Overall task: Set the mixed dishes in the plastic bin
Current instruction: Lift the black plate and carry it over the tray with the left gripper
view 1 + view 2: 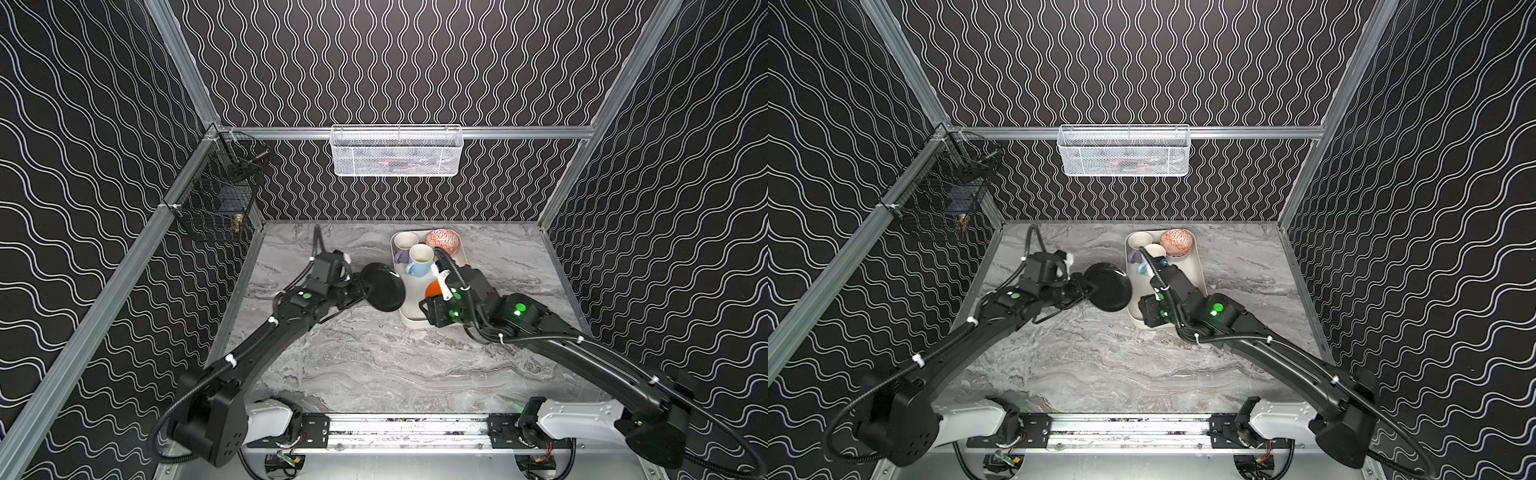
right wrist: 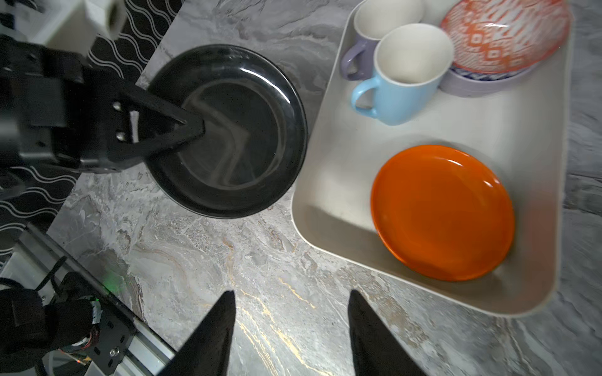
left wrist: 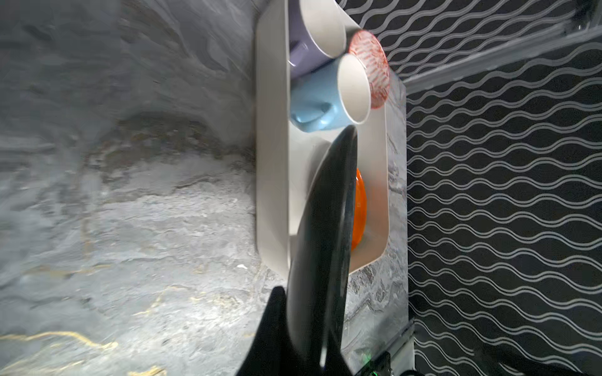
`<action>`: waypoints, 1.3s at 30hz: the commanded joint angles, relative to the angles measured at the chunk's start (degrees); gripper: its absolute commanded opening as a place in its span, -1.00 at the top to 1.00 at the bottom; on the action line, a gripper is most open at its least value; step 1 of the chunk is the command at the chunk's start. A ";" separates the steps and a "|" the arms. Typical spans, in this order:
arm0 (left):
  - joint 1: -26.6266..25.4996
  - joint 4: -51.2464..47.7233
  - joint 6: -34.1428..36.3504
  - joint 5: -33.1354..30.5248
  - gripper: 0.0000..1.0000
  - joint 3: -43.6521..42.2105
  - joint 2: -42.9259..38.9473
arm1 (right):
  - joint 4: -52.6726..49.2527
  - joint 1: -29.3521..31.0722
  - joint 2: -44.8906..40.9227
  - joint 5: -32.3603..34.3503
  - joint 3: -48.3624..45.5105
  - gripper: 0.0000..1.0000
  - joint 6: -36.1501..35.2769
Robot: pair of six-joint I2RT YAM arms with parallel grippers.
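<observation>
My left gripper (image 3: 304, 322) is shut on the rim of a black plate (image 1: 384, 286), holding it just left of the plastic bin (image 1: 409, 322), its far edge over the bin's wall (image 2: 312, 156). Inside the bin stand a light-blue mug (image 2: 404, 75) and a lilac mug (image 2: 368, 45). An orange-patterned bowl (image 2: 505, 32) rests in a lavender bowl (image 2: 482, 84) at the far end. An orange plate (image 2: 443, 211) lies at the near end. My right gripper (image 2: 291, 293) is open and empty above the tabletop, beside the bin's near corner.
A white mesh basket (image 1: 397, 151) hangs on the back wall and a black wire basket (image 1: 216, 195) on the left wall. The grey marble table (image 1: 374, 365) spreads in front of the bin. A metal rail (image 1: 407, 430) runs along the front edge.
</observation>
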 commanded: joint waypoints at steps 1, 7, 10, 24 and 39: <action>-4.14 5.68 -2.84 -2.74 0.81 3.61 4.94 | -4.00 -0.41 -4.17 6.34 -1.25 -0.18 2.34; -10.77 8.96 -3.77 -3.19 0.80 11.78 17.21 | -6.97 -2.35 -10.28 8.78 -3.19 -0.20 3.07; -12.85 9.08 -3.57 -3.05 0.80 16.00 22.52 | -7.98 -3.76 -11.17 8.72 -3.46 -0.19 2.40; -16.91 10.33 -4.40 -3.45 0.72 24.71 35.89 | -8.03 -12.54 -12.96 3.37 -4.47 -0.22 -2.56; -19.29 4.66 -1.01 -7.33 0.09 28.96 40.10 | -7.61 -15.32 -13.66 2.20 -5.67 -0.54 -4.34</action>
